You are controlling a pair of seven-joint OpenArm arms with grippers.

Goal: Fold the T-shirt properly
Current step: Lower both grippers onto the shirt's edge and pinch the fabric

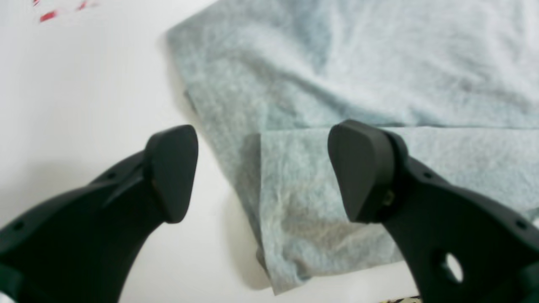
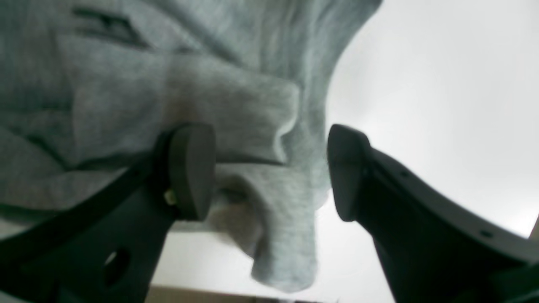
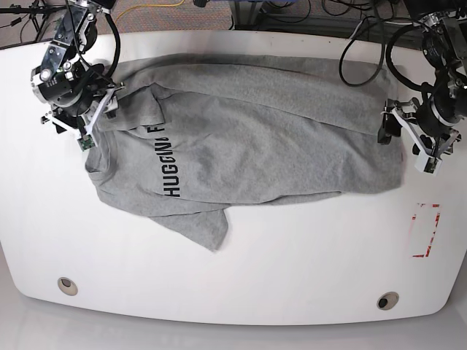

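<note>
The grey T-shirt [image 3: 255, 138] lies spread and rumpled on the white table [image 3: 292, 255], black lettering [image 3: 169, 164] facing up near its left end. My left gripper [image 1: 267, 174] hovers open over the shirt's [image 1: 337, 84] right edge, one finger above bare table, the other above a folded-over corner; in the base view the left gripper [image 3: 408, 142] sits at the right. My right gripper [image 2: 269, 172] stands open at the shirt's upper left, with a bunched fold of the shirt [image 2: 236, 109] lying between its fingers. In the base view this right gripper [image 3: 82, 117] sits over the sleeve area.
Red tape marks [image 3: 427, 230] sit on the table right of the shirt and show in the left wrist view as red marks [image 1: 48, 16]. Two round holes [image 3: 67, 286] [image 3: 387, 300] lie near the front edge. Cables run behind the table's far edge.
</note>
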